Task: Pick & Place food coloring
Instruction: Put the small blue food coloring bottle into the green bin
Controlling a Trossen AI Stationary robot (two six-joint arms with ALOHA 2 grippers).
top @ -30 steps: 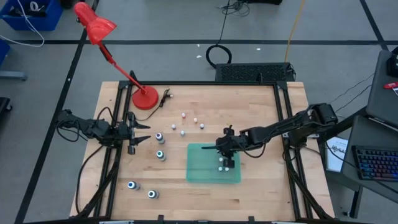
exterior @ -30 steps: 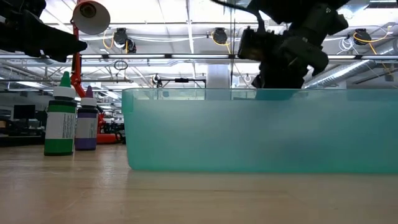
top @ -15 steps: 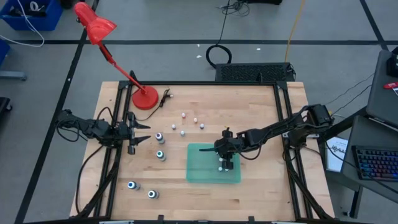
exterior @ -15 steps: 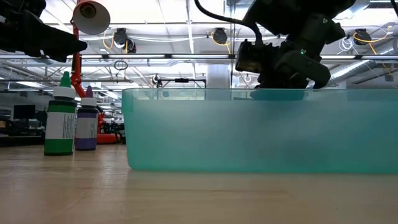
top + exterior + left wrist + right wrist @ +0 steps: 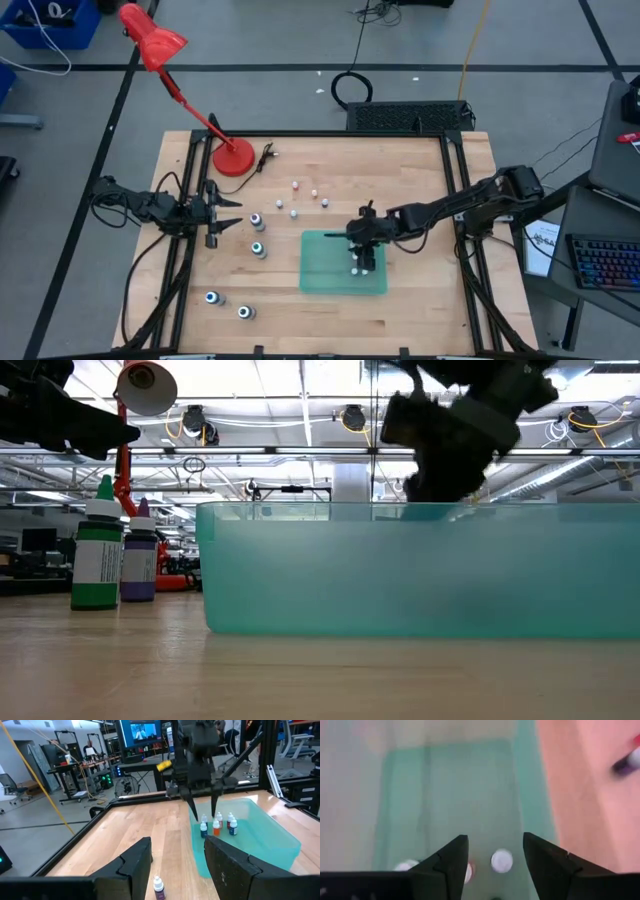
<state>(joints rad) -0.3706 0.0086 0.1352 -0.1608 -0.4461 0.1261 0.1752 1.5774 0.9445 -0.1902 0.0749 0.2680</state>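
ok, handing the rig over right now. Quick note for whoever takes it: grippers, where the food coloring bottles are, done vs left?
Right gripper: open, empty, hanging over the translucent teal plastic bin.
Left gripper: open, empty, parked at the table's left edge.
Done: six tiny food coloring bottles stand upright in the bin, below the right gripper.
Left: four bigger colour-topped bottles on the wooden table left of the bin, and a cluster of tiny whitish bottles behind it, near the red desk lamp.
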